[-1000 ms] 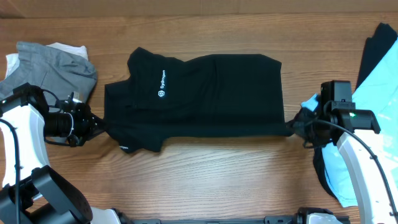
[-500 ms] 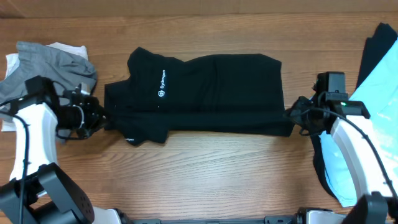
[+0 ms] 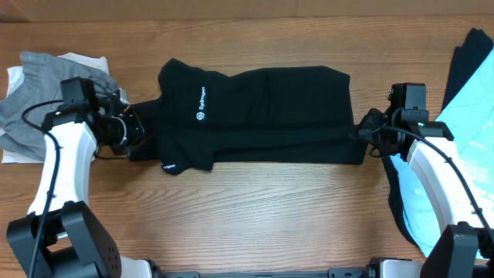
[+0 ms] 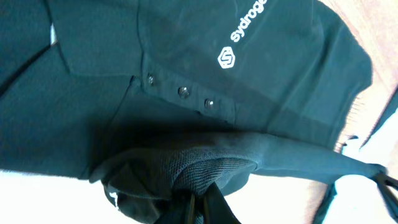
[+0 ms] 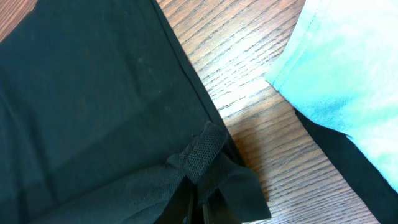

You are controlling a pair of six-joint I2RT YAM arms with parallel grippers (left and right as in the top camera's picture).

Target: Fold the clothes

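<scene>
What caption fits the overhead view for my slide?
Left gripper and right gripper, both shut, pinch opposite ends of the black shirt on the wooden table.

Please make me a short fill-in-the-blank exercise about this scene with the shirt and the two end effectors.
1. The shirt is ____ in colour.
2. Its logo is printed in ____.
3. The left end effector and the right end effector are both ____ on the shirt.
4. The grey garment lies nearest the ____ end effector.
Missing words: black; white; shut; left.
</scene>
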